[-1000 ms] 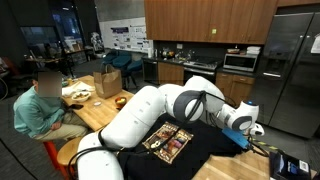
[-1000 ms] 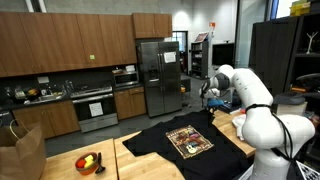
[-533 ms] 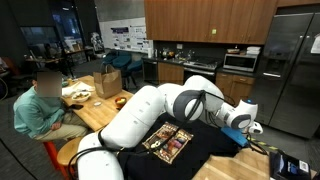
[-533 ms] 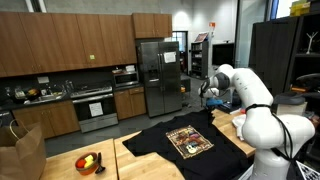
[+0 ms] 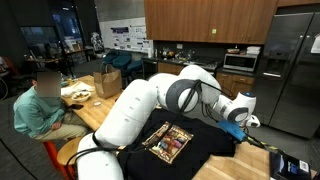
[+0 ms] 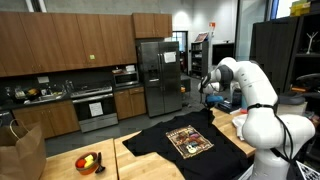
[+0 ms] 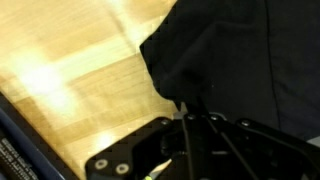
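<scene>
A black T-shirt point(image 5: 200, 150) point(image 6: 160, 140) with a colourful square print point(image 5: 168, 142) point(image 6: 189, 139) lies spread on the wooden table point(image 7: 70, 80). My gripper point(image 5: 238, 124) point(image 6: 209, 98) is over the shirt's far edge, away from the print. In the wrist view the gripper point(image 7: 192, 112) is shut, and a peak of the black fabric point(image 7: 230, 50) is drawn up between its fingertips. The fingers themselves are dark and mostly hidden against the cloth.
A seated person point(image 5: 38, 108) is at another table. A fruit bowl point(image 6: 88, 162) and a paper bag point(image 6: 24, 152) stand near the table's end. Kitchen cabinets and a fridge point(image 6: 160, 75) line the back wall.
The jaws have shut on the shirt's edge, and the wrist has risen slightly, pulling the fabric up with it.
</scene>
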`<state>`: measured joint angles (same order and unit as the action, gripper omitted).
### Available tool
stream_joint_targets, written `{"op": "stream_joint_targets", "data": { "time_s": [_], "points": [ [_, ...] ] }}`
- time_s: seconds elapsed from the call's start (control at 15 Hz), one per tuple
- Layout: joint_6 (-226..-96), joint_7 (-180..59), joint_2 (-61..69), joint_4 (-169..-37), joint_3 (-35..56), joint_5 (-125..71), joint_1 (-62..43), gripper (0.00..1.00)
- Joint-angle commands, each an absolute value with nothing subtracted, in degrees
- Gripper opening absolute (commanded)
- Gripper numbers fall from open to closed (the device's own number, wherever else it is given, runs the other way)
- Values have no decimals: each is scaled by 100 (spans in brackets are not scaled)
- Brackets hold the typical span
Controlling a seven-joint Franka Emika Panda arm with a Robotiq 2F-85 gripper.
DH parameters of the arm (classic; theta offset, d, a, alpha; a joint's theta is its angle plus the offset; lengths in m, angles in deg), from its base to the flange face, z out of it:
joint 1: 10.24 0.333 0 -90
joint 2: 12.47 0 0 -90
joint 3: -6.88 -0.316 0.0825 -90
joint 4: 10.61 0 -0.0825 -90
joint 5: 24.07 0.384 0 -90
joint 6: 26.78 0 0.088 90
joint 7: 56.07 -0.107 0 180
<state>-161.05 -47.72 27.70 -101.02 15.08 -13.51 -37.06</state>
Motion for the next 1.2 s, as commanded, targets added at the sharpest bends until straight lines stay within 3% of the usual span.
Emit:
{"op": "stream_joint_targets", "data": {
  "time_s": [0.0, 1.13],
  "points": [
    [-16025, -4390, 2105, -10914, 1482, -1334, -3732, 1],
    [-16721, -3720, 983, -12468, 1273, -1259, -3181, 1]
  ]
}}
